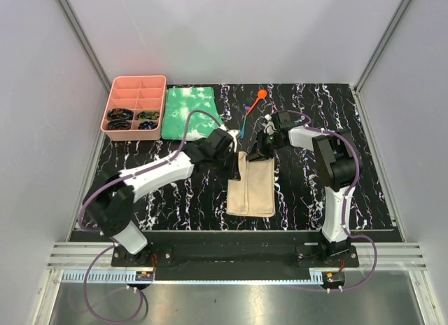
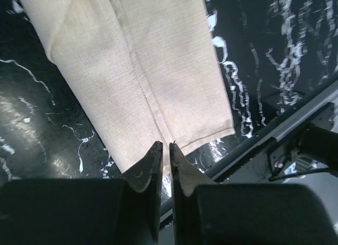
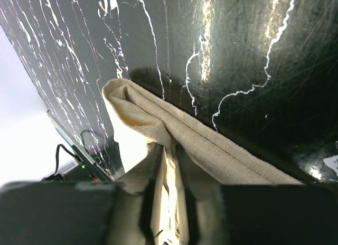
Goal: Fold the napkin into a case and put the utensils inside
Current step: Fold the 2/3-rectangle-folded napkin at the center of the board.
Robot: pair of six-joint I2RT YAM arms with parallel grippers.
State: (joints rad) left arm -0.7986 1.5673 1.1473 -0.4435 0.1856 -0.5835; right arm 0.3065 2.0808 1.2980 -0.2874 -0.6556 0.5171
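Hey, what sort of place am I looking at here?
Probably a robotics test cell: white panels on aluminium framing enclose a black marble-patterned table, with two robot arms bolted at its near edge.

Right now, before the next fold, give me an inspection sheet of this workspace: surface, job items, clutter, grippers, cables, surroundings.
Surface: black marbled table, no spills seen.
Job's things: napkin folded, lying at centre; orange spoon and teal utensil lie beyond it, outside it.
Clutter: green-and-white cloth; pink tray with dark items in its near compartments.
Grippers: left gripper nearly closed at the napkin's edge, grip unclear; right gripper shut on a napkin fold.
Cables: purple cables loop above both arms and trail from the bases.
Surroundings: pale enclosure walls; metal rail at the near edge.
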